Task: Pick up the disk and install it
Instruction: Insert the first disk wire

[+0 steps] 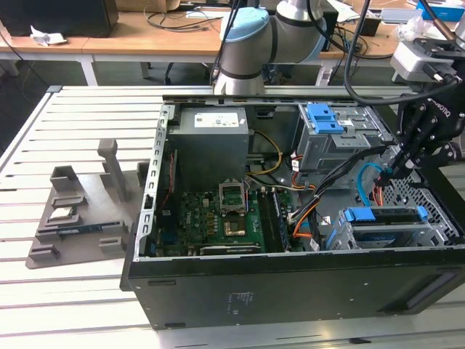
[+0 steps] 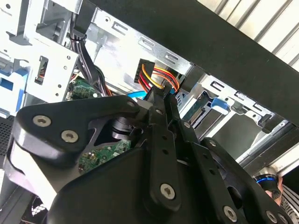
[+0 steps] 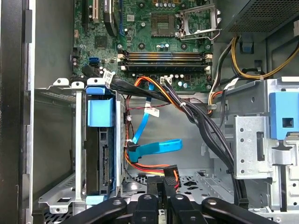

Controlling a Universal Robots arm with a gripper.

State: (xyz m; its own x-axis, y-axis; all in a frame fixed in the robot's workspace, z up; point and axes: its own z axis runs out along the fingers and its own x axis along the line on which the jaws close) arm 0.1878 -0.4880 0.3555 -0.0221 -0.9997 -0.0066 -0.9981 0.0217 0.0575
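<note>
The near wall of the open black computer case (image 1: 290, 291) runs across the front of the slatted tabletop (image 1: 73, 109). Just behind it, at the near right corner, the disk (image 1: 389, 217) sits on edge in its metal cage, blue frame around it; the first wrist view shows it (image 3: 100, 163) slid fully into that bay. The pincer (image 1: 385, 173) hangs inside the case just beyond the cage, drawn together or nearly so, its tips (image 2: 161, 95) at a black plug (image 3: 167, 171) with red, orange and yellow wires. Whether it pinches that plug I cannot tell. By my reading the disk is in place and the work is at the cabling stage; anything left calls for a fine, square approach through a crowded tangle of wires. Farther left lies the green circuit board (image 1: 218, 218), then the grey power box (image 1: 213, 145), whose white label is too small to read, and a blue ribbed latch (image 1: 323, 118). A grey parts holder (image 1: 80, 211) stands left of the case.
</note>
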